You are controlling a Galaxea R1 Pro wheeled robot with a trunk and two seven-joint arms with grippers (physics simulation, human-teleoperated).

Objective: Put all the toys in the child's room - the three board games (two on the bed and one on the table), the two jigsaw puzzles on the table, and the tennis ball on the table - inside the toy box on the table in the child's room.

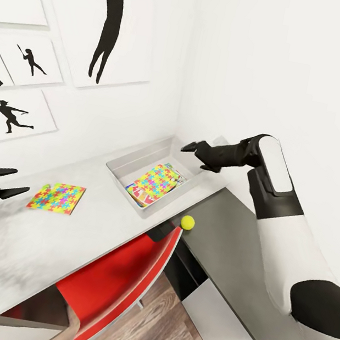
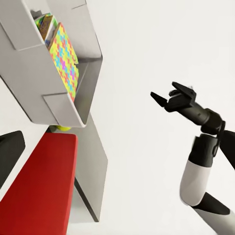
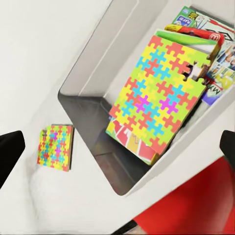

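Red chair back point(image 1: 115, 289) nearest, tucked under the counter point(image 1: 98, 230). Tennis ball point(image 1: 187, 222) on the grey surface beside the white counter, above the chair, outside the toy box point(image 1: 132, 164). One jigsaw puzzle point(image 1: 158, 182) inside the toy box, covering board games point(image 3: 208, 39) whose lettering is mostly hidden. Second jigsaw puzzle point(image 1: 57, 197) flat on the counter, left of the box. Left gripper point(image 1: 16, 181) at the left edge, released, arm cut off. Right gripper point(image 1: 192, 147) released, empty, arm bent, above the box's far right corner.
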